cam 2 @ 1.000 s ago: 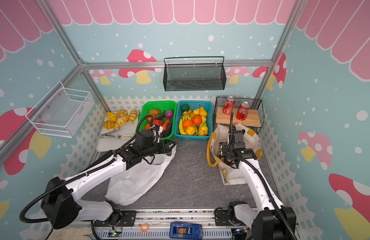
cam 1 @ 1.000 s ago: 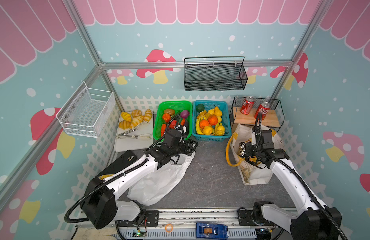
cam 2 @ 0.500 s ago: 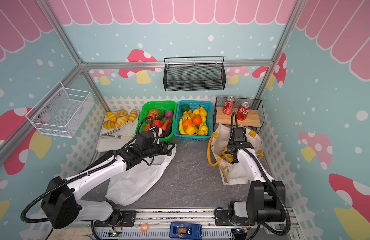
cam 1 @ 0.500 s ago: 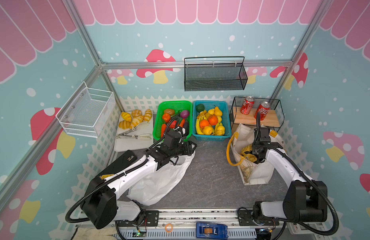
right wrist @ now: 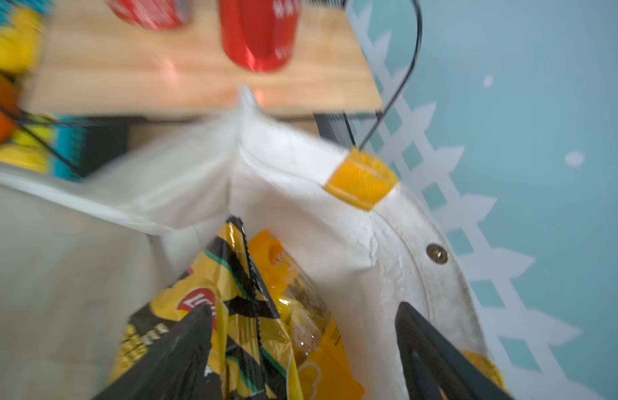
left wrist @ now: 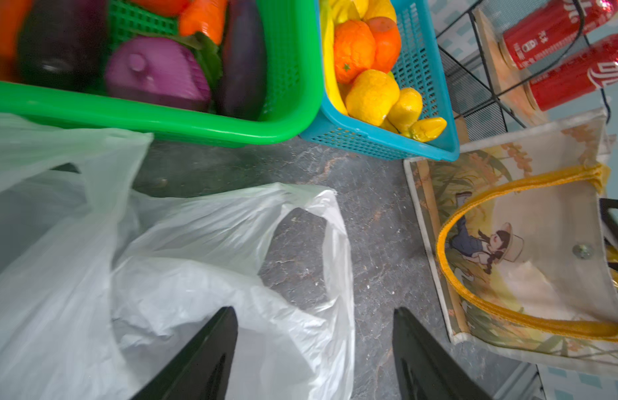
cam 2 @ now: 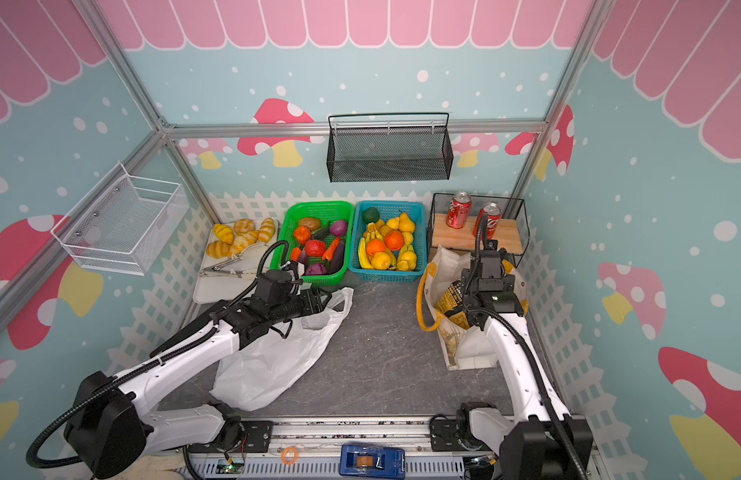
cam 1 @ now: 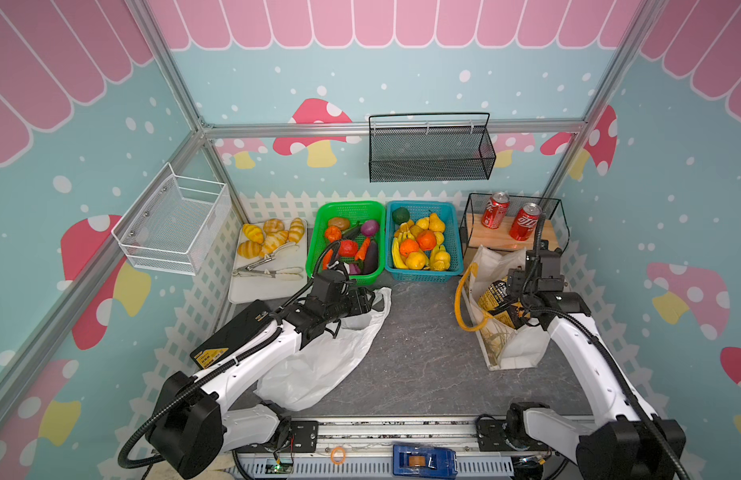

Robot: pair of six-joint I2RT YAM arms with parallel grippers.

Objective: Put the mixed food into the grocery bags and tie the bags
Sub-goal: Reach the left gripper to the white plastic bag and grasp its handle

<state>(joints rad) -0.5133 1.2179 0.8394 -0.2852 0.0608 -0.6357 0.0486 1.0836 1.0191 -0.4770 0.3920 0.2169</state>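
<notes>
- Over the cream tote, my right gripper is hanging spread wide and gripping nothing. Only my right wrist view is showing this; in both top views the wrist is hiding the jaws.
- My left wrist view is showing my left gripper spread above the white plastic bag.
- The crinkly yellow-and-black snack packets are standing inside the tote.
- The bag is lying crumpled on the table.
- The toy fruits are sitting in the blue basket.
</notes>
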